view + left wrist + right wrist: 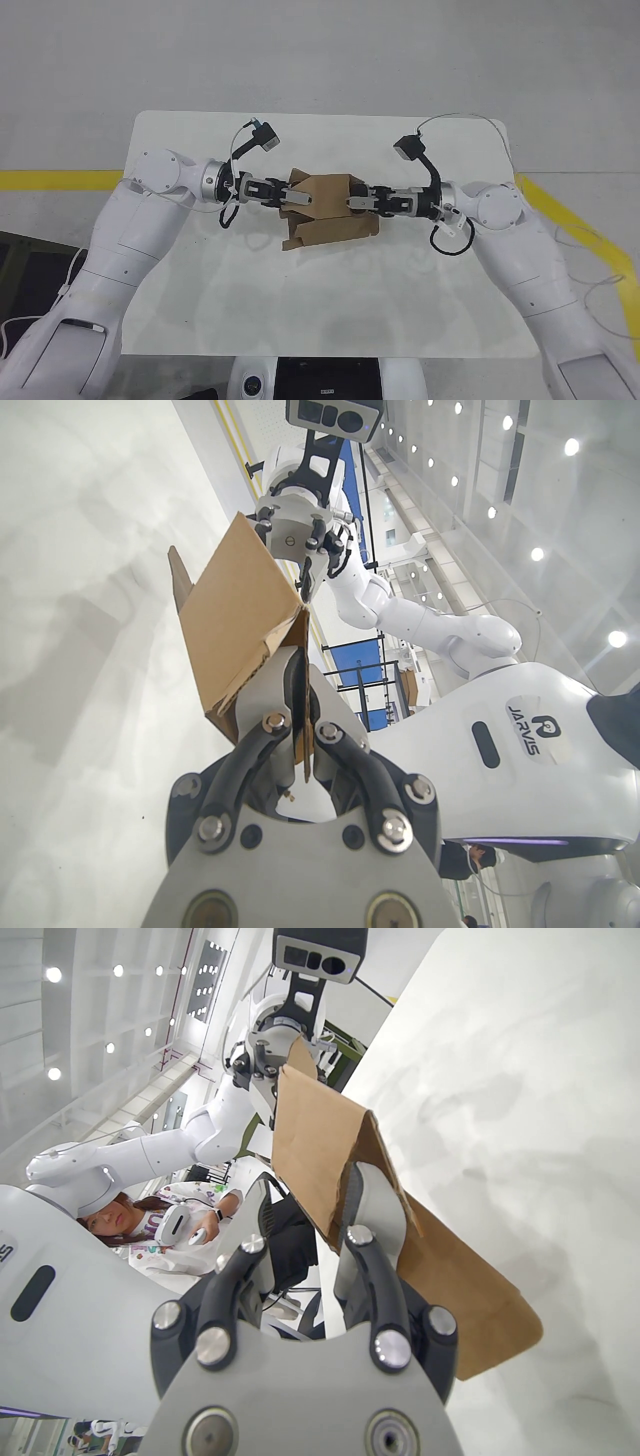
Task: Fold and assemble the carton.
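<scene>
A brown cardboard carton (328, 210), partly folded with flaps sticking out, is held between both arms over the middle of the white table (200, 300). My left gripper (297, 197) is at the carton's left side. In the left wrist view the left gripper (299, 680) is shut on the edge of a carton (235, 620) flap. My right gripper (352, 203) is at the carton's right side. In the right wrist view the right gripper (310, 1188) is open, one finger (375, 1198) inside the carton (320, 1143) and the other outside its wall.
The table has free room in front of, behind and beside the carton. A yellow floor line (50, 180) runs past the table's left edge and another past its right corner. Cables loop near both wrists.
</scene>
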Robot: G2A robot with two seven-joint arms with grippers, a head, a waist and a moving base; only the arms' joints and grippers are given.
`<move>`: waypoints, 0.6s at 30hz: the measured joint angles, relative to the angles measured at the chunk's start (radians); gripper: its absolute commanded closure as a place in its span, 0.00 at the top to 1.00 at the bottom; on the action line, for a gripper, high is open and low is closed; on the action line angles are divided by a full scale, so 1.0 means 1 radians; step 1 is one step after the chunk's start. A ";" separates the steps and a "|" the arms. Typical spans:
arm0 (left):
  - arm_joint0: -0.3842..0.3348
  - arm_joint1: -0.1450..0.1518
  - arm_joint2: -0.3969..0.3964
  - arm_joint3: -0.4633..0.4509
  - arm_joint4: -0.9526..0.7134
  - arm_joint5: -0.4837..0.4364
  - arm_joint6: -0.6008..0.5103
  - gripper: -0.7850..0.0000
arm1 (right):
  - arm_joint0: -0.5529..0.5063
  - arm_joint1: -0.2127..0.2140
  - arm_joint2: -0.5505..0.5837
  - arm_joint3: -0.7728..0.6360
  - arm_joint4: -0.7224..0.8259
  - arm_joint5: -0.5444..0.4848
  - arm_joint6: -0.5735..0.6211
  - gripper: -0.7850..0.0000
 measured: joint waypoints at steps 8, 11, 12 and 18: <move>0.003 0.002 0.001 -0.005 0.003 0.000 0.000 0.00 | 0.022 -0.019 -0.042 0.037 0.109 -0.033 0.025 0.35; 0.005 0.003 0.001 -0.007 0.004 0.001 -0.001 0.00 | 0.035 -0.022 -0.060 0.036 0.140 -0.034 0.040 0.35; 0.006 0.003 0.001 -0.008 0.005 0.001 -0.001 0.00 | 0.033 -0.022 -0.061 0.040 0.160 -0.041 0.033 0.35; 0.013 0.007 -0.002 -0.018 0.003 0.006 -0.006 0.00 | 0.026 -0.012 -0.053 0.065 0.195 -0.049 0.024 0.33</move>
